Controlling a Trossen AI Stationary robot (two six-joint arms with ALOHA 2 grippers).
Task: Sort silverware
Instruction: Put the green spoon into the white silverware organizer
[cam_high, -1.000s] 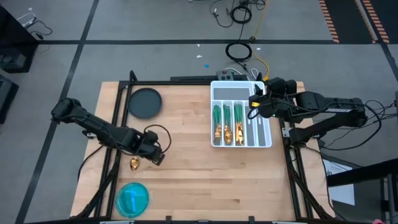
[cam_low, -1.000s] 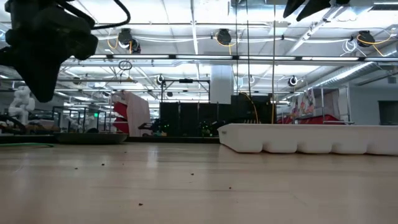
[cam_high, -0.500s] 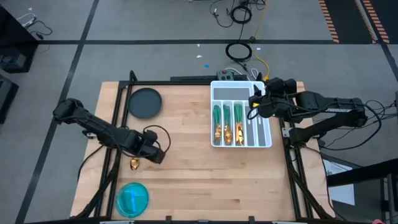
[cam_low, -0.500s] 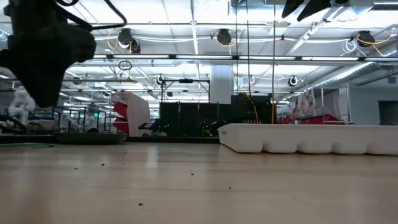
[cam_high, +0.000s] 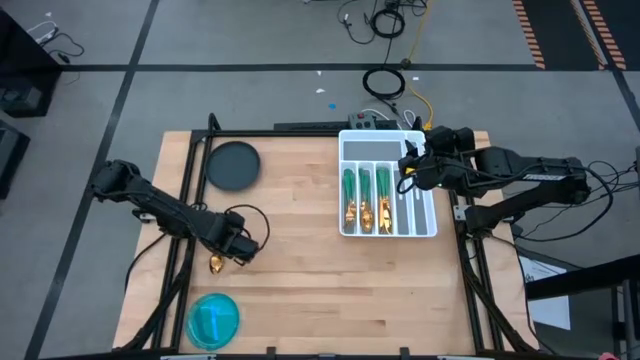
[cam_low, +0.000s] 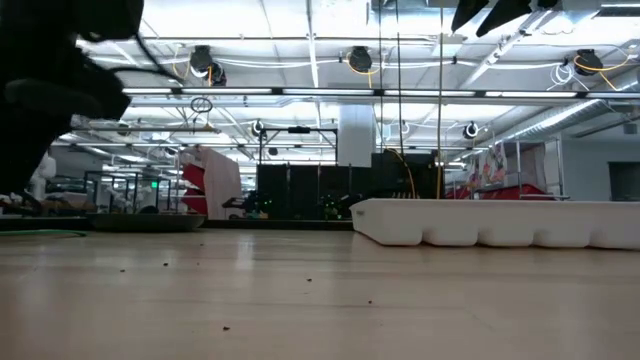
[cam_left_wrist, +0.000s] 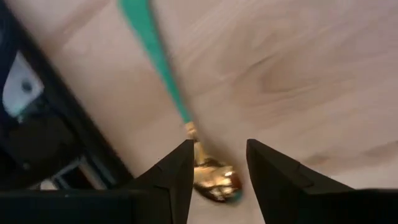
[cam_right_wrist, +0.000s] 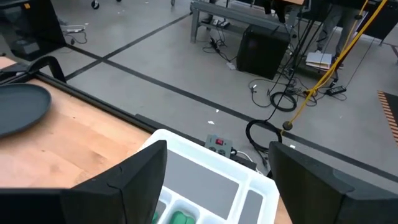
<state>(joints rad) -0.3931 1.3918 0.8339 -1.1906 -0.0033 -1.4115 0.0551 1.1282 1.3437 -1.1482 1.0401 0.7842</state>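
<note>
Your left gripper (cam_left_wrist: 217, 163) is spreading its fingers around the spoon (cam_left_wrist: 212, 179) lying near the table's (cam_high: 300, 270) front-left corner, lining up a pickup; your right gripper (cam_high: 408, 165), now wide and empty, is hovering over the tray (cam_high: 345, 226).

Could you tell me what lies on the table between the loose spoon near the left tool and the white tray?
Nothing: in the high view only bare wood separates the spoon from the white tray.
</note>
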